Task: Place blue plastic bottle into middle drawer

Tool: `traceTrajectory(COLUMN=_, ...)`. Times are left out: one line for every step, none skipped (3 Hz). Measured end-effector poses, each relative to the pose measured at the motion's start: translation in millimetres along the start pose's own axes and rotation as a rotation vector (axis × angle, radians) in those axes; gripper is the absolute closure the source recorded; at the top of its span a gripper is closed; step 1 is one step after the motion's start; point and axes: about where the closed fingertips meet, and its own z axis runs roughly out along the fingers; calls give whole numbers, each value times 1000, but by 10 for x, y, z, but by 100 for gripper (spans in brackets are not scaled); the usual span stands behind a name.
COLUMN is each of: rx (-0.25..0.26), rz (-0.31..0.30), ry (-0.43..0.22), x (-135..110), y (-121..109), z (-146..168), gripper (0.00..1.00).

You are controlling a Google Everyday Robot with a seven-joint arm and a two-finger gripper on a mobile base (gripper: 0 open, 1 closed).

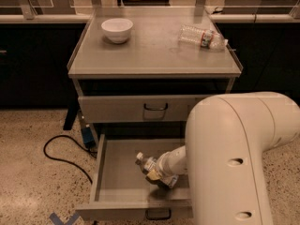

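Observation:
The middle drawer (118,175) is pulled open at the bottom of the grey cabinet. The blue plastic bottle (148,165) is inside it, tilted with its white cap pointing up and to the left. My gripper (159,176) reaches down into the drawer from the right and is opening at the bottle's lower end. My large cream arm (234,158) covers the drawer's right part.
The upper handled drawer (145,108) is shut. On the cabinet top stand a white bowl (117,29) and a lying clear bottle with a red label (202,36). A black cable (61,149) and blue tape (65,218) lie on the floor at left.

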Motion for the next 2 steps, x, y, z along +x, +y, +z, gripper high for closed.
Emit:
traceTrajectory(rx=0, rz=0, ry=0, x=0, y=0, z=0, gripper=36)
traceTrajectory(rx=0, rz=0, ry=0, x=0, y=0, z=0, gripper=12)
